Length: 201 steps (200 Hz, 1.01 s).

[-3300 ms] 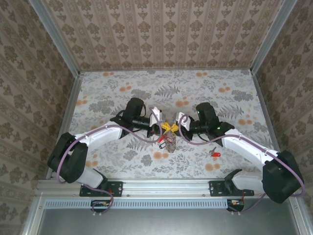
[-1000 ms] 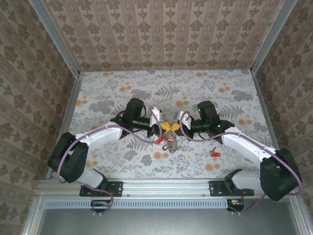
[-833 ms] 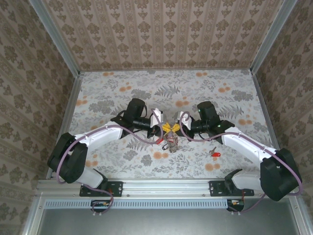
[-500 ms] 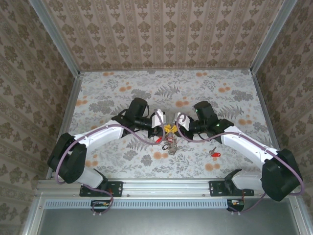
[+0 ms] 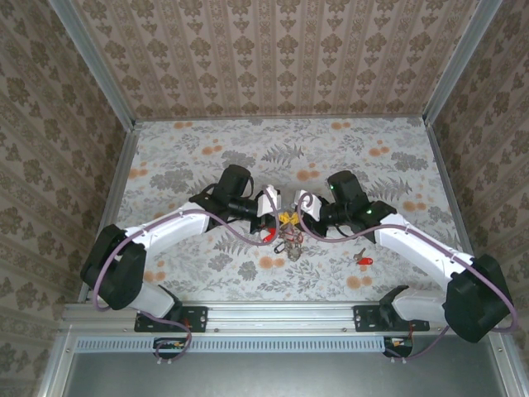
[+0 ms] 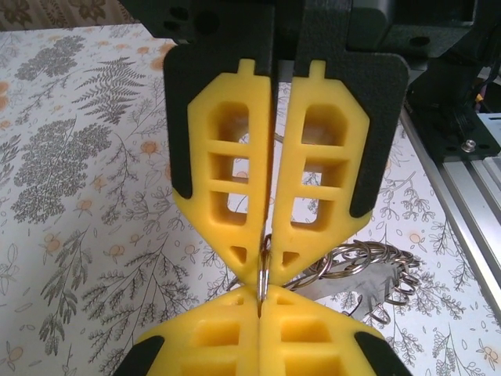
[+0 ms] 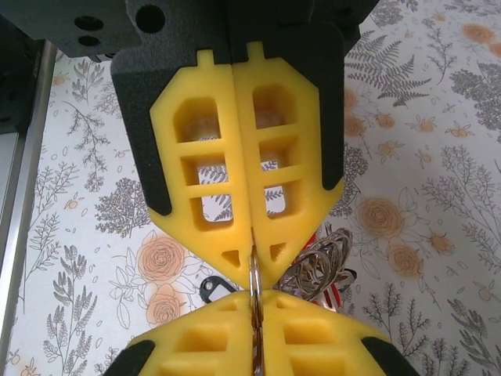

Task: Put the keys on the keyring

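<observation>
In the overhead view, the left gripper (image 5: pixel 279 217) and the right gripper (image 5: pixel 293 217) are meeting tip to tip over the middle of the table (image 5: pixel 190 157). Both arms are reaching in from the near edge with elbows bowed outward. The grippers are sharing the keyring (image 5: pixel 286 224), the keys (image 5: pixel 288 242) are bunching just on its near side, and a loose red key (image 5: pixel 362 259) is lying well to the right. In the left wrist view, the left gripper (image 6: pixel 262 254) is clamping its yellow fingers (image 6: pixel 235 172) flat on the ring's thin edge, with the right gripper (image 6: pixel 261 309) pressing in opposite and small rings (image 6: pixel 368 270) dangling to the right. With both grips sitting on one narrow spot, any uneven pull could twist the ring out and drop the bunch. In the right wrist view, the right gripper (image 7: pixel 252 262) is likewise pinching the ring edge, facing the left gripper (image 7: pixel 254 313). Fetching the loose key probably means freeing one gripper, which could let the ring swing.
</observation>
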### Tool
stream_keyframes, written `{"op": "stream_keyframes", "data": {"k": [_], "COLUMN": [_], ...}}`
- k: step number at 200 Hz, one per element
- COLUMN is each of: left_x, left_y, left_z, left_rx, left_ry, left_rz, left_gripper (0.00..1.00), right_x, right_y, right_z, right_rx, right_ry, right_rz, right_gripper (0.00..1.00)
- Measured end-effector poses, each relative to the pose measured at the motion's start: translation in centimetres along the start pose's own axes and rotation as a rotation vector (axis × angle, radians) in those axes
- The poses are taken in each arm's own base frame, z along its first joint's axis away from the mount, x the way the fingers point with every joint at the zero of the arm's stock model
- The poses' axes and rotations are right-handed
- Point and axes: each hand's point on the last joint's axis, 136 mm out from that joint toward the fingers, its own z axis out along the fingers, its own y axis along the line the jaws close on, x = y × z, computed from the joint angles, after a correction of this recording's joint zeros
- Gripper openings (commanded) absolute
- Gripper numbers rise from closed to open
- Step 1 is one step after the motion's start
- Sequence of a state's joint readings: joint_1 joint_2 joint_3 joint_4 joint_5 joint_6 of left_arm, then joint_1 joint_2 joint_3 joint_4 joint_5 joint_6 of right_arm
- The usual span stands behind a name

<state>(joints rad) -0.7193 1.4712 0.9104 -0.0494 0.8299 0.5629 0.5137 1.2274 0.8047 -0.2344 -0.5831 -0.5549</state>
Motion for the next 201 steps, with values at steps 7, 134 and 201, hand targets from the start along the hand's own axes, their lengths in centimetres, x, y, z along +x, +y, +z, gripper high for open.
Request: {"op": "stream_keyframes", "data": {"k": [7,134,201], "left_x": [-0.1,-0.9,-0.5], "left_y": [0.0,0.0,0.5], "left_z": [0.0,-1.0,-0.8], "left_rx": [0.002,0.041,0.012], "left_ry": [-0.005,-0.121,-0.094], "left_rz": [0.002,-0.036,-0.046], "left_gripper": [0.0,0.0,0.14], "right_x": [0.0,-0.8,-0.8], "right_y": [-0.1,-0.2,-0.4], "right_z": [-0.1,-0.2,0.0], "right_rx": [0.002,-0.055,-0.05], "right_ry": [-0.001,-0.104,-0.109], "right_rz": [-0.001,-0.001,0.026], "right_gripper": [0.14,0.05,0.0]}}
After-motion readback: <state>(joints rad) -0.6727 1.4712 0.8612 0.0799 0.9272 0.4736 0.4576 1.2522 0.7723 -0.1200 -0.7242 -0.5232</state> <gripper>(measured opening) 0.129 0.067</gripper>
